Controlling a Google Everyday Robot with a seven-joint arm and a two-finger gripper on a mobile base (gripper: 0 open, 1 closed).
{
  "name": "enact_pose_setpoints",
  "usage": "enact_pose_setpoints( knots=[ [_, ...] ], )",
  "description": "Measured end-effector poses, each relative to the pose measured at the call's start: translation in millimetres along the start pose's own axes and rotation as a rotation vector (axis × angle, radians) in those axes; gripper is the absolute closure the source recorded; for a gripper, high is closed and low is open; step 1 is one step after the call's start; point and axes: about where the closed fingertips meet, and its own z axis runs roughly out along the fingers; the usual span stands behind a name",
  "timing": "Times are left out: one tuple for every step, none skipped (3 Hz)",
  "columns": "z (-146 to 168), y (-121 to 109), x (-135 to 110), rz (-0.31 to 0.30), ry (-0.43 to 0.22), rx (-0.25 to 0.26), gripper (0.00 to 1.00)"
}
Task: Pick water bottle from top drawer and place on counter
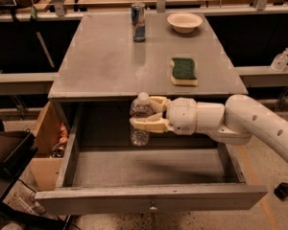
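The water bottle (140,110) is clear with a white cap and stands upright in my grip, lifted above the floor of the open top drawer (149,197). Its cap reaches about the level of the front edge of the counter (105,56). My gripper (145,113) comes in from the right on a white arm and is shut on the bottle's body, one finger behind it and one in front. The drawer is pulled fully out, its knob at the front.
On the counter stand a blue-and-silver can (138,22), a white bowl (184,22) and a green-and-yellow sponge (184,71). A small pump bottle (280,60) sits on the bench at right. A wooden box (47,143) and dark equipment lie left of the drawer.
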Motion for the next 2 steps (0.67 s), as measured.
enact_pose_setpoints(
  knots=[
    [0.2, 8.4, -65.1, -0.037, -0.001, -0.044, 1.00],
    [-8.0, 5.3, -136.6, -0.077, 0.037, -0.065, 1.00]
  ],
)
